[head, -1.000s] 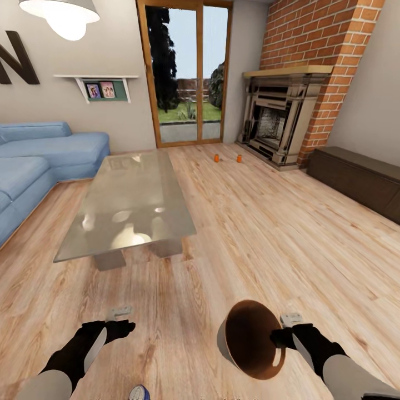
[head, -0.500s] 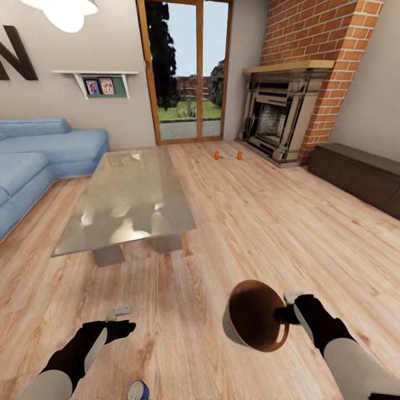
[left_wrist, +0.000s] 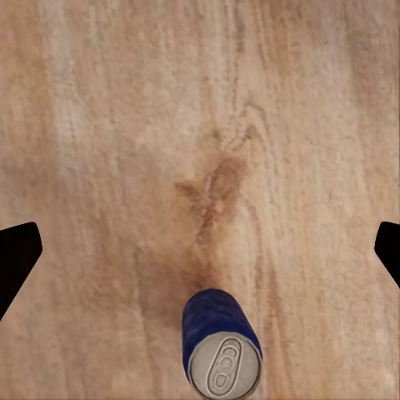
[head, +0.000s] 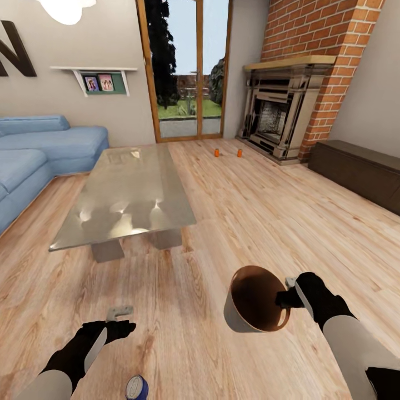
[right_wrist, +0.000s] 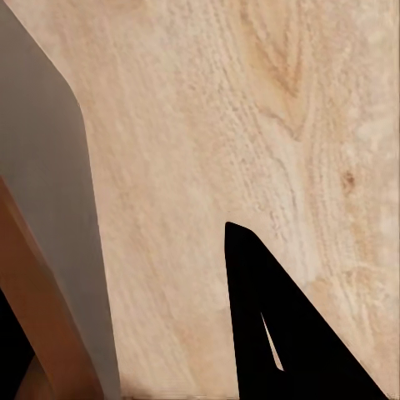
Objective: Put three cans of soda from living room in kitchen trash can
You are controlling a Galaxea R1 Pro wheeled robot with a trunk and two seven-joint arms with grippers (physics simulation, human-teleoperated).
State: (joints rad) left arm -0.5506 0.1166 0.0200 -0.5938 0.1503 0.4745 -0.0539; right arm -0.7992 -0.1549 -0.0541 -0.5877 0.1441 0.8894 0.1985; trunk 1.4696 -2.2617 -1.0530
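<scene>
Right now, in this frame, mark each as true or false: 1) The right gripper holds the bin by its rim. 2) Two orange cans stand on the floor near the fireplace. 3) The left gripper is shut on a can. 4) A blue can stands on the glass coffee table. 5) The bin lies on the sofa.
1) True: the right gripper grips the rim of the trash can.
2) True: two orange soda cans stand before the fireplace.
3) False: the left gripper is open and holds nothing.
4) False: the blue can is on the wood floor.
5) False: the bin is held above the floor.
</scene>
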